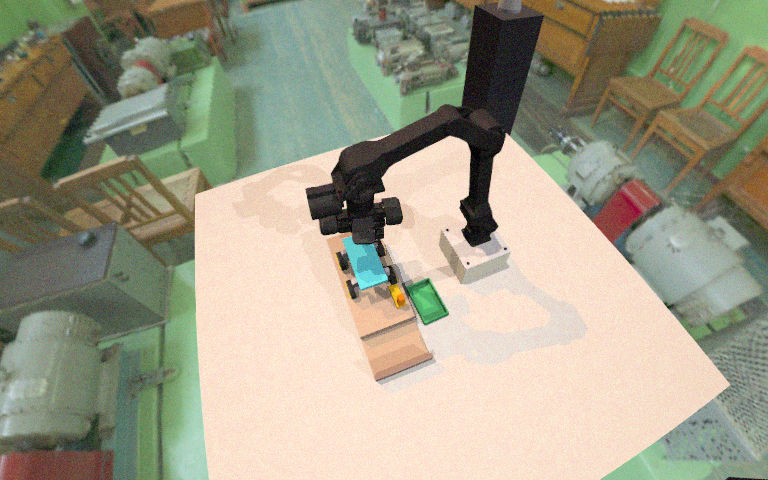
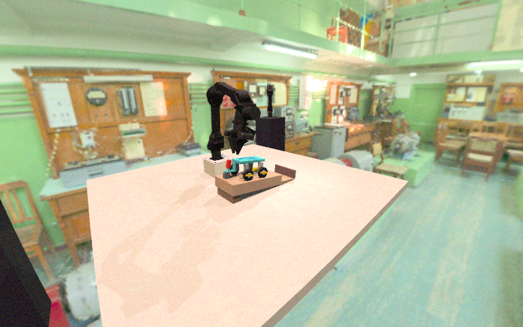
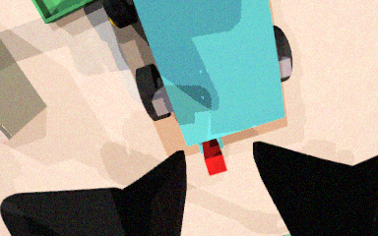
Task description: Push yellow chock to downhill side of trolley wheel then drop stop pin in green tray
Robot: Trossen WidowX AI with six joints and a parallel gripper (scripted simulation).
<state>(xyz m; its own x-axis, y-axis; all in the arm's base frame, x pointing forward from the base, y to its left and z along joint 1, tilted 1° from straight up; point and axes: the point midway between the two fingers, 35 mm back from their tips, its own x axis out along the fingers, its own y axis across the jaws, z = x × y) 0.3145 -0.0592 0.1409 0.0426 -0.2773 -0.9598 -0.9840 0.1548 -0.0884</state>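
Note:
The turquoise trolley [image 1: 365, 263] [image 2: 248, 159] [image 3: 246, 74] stands on the wooden ramp [image 1: 382, 323] [image 2: 250, 187] [image 3: 169, 139]. The yellow chock [image 1: 395, 293] with its orange handle sits close on the downhill side of the trolley's lower wheel on the tray side; contact cannot be told. The red-headed stop pin [image 2: 228, 164] [image 3: 215, 165] stands upright at the trolley's uphill end; the arm hides it in the top view. My gripper [image 2: 236, 152] [image 3: 219, 153] is open and empty, above the uphill end, with the pin head between its fingertips in the wrist view but lower down. The green tray [image 1: 428, 301] [image 3: 61, 6] is empty.
The tray lies on the table beside the ramp, on the side of the arm's pale base block [image 1: 481, 257] [image 2: 214, 167]. A raised lip [image 1: 404, 366] [image 2: 285, 172] closes the ramp's downhill end. A tall black column [image 1: 498, 62] [image 2: 270, 133] stands behind the arm.

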